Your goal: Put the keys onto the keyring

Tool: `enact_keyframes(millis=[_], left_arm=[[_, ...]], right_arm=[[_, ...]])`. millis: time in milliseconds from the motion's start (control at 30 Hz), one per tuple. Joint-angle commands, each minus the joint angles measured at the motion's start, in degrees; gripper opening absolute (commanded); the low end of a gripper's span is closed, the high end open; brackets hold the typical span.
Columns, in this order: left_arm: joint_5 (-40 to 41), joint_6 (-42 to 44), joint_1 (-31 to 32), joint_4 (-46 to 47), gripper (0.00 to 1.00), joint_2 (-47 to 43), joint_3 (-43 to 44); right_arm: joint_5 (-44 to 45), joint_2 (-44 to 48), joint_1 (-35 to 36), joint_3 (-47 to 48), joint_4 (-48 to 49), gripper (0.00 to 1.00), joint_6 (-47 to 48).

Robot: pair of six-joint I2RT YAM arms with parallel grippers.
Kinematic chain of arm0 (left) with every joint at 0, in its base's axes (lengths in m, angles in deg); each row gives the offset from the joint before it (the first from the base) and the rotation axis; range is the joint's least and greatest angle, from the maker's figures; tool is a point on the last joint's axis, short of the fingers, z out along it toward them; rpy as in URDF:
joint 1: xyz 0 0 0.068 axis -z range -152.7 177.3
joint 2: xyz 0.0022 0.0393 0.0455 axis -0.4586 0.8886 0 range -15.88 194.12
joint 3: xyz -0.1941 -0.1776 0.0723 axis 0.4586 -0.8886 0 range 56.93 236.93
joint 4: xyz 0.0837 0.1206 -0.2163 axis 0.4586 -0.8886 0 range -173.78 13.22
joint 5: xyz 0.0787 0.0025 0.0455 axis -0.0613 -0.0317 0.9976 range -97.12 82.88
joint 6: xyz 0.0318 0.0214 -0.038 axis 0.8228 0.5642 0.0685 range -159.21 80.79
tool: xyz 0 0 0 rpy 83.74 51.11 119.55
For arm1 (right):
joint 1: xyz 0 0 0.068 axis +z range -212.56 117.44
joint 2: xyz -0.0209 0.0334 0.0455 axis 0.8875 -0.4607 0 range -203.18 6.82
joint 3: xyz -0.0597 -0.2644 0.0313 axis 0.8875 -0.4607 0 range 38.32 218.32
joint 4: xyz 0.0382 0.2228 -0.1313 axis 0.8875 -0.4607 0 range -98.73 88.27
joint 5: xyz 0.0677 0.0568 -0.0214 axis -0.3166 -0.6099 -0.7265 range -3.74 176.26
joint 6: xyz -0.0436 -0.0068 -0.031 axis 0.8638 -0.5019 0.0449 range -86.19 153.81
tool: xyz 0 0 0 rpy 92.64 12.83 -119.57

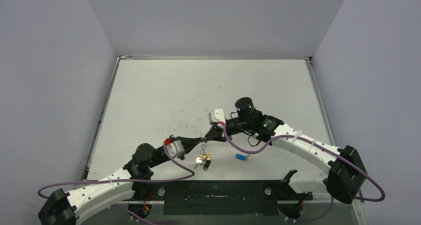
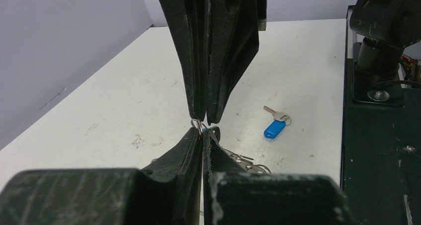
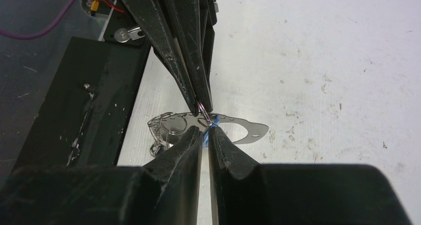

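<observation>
While the left jaws pinched the thin, probably springy, slippery keyring (image 2: 198,127) tip-first, the right jaws' hold was unclear.

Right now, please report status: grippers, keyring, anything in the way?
Left gripper shut on keyring wire. Right gripper tip to tip with it, jaws nearly together, grip unclear. Blue-tagged key lies on table, off the ring. Nothing in the way.

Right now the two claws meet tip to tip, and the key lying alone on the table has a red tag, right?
Not red: the left wrist view shows the key alone on the table has a blue tag. The left claw and right claw do meet tip to tip.
</observation>
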Motion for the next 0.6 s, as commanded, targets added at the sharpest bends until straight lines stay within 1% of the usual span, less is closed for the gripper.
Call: enact_keyframes(millis=[0, 67, 167, 233, 400, 500, 567], left_arm=[[-0.6, -0.4, 0.2, 4.3, 0.00, -0.6, 1.0], [-0.6, -0.4, 0.1, 4.2, 0.00, -0.5, 1.0], [-0.6, -0.4, 0.2, 4.2, 0.00, -0.4, 1.0], [-0.5, -0.4, 0.2, 4.3, 0.00, -0.3, 1.0], [-0.5, -0.4, 0.2, 4.2, 0.00, -0.3, 1.0], [-0.6, -0.4, 0.1, 4.2, 0.00, -0.2, 1.0], [-0.6, -0.3, 0.2, 4.2, 0.00, -0.2, 1.0]], right_arm=[[-3.2, -0.6, -0.5, 0.8, 0.2, 0.12, 2.7], [-3.5, -0.8, -0.5, 0.6, 0.4, 0.12, 2.7], [-3.9, -1.0, -0.5, 0.6, 0.4, 0.07, 2.7], [-3.4, -1.2, -0.5, 0.6, 0.4, 0.07, 2.3], [-0.3, -1.4, -0.4, 0.8, -0.6, 0.26, 0.8], [0.6, -1.6, -0.2, 0.7, -0.7, 0.33, 0.2], [1.3, -2.0, 0.2, 0.7, -0.6, 0.34, 0.0]])
